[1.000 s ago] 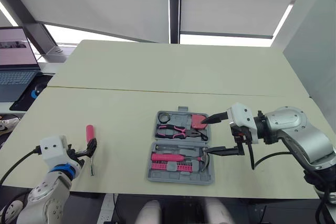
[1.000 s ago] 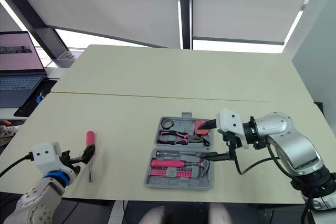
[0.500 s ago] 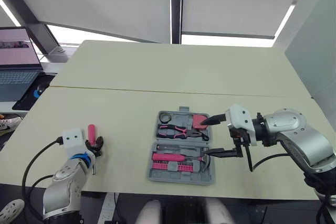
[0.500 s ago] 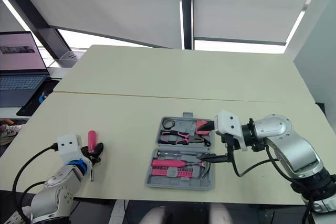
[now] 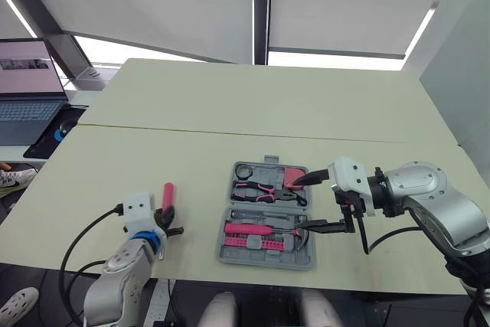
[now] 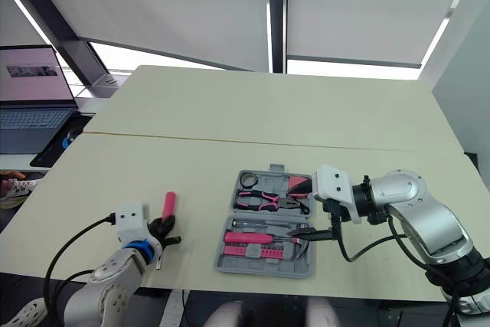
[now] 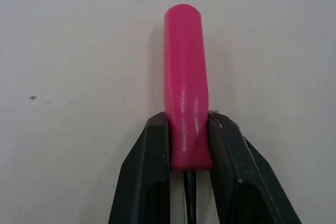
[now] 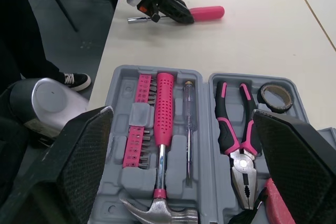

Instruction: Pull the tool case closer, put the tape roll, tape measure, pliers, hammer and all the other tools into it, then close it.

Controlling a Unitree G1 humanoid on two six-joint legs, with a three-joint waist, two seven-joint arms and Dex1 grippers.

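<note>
While left pincer (image 7: 188, 125) clamps screwdriver (image 7: 185, 77) by pink handle, well left of open case (image 5: 264, 259), right pincer (image 5: 298, 204) gapes wide at case's right edge. Step: stowing screwdriver. Next: carry it right, let go on table left of case.

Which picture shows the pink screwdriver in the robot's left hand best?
The left wrist view: the screwdriver is close up, its pink handle pinched in the left gripper. The eye views show it small; the right wrist view, far beyond the case.
</note>
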